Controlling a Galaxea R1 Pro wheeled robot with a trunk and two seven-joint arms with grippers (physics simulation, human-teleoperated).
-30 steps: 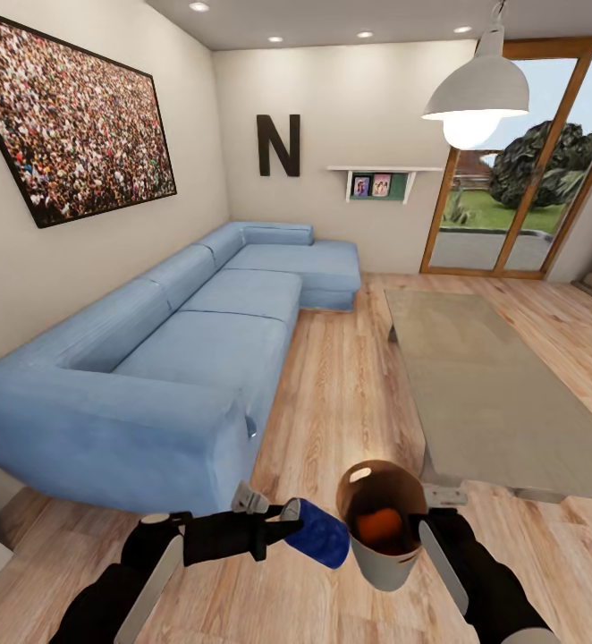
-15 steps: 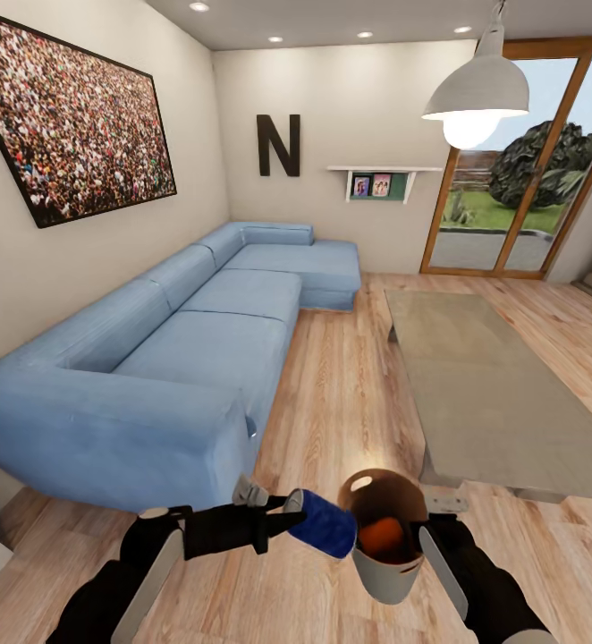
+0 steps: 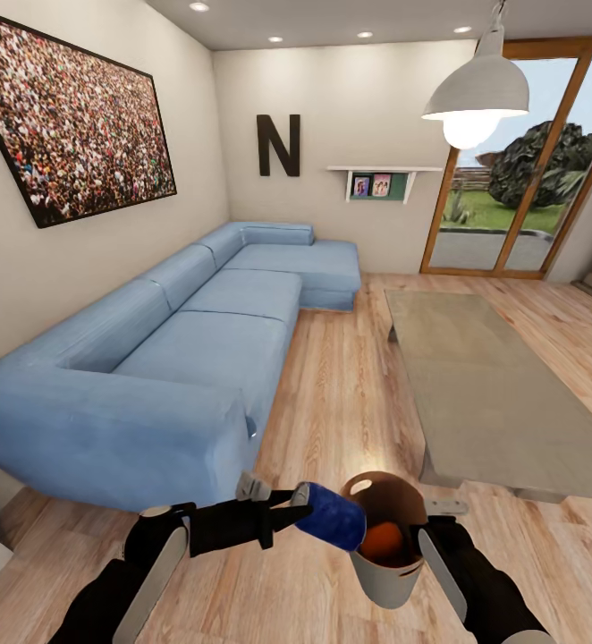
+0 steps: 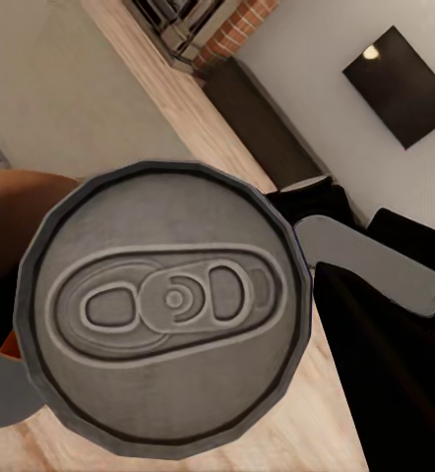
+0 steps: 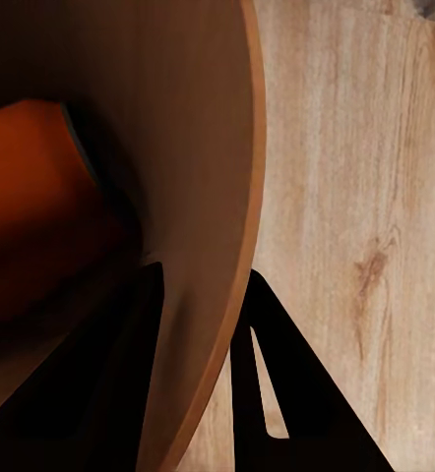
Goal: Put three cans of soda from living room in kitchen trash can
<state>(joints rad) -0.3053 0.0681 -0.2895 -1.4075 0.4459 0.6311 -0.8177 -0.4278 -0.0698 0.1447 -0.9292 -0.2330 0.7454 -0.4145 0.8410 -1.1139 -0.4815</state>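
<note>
The left gripper (image 3: 289,512) is clamped on a blue can (image 3: 332,522), holding it on its side just beside the rim of the bin (image 3: 381,572), its end reaching over the opening. Seen from the left wrist, the can's grey top (image 4: 168,305) with its pull tab faces the camera. The right gripper (image 3: 419,535) pinches the bin's wall, one finger (image 5: 99,393) inside and one outside, carrying it above the wood floor (image 3: 332,394). An orange can (image 3: 381,539) lies inside the bin. The blue sofa (image 3: 180,358) stands to the left, the long low table (image 3: 484,394) to the right.
</note>
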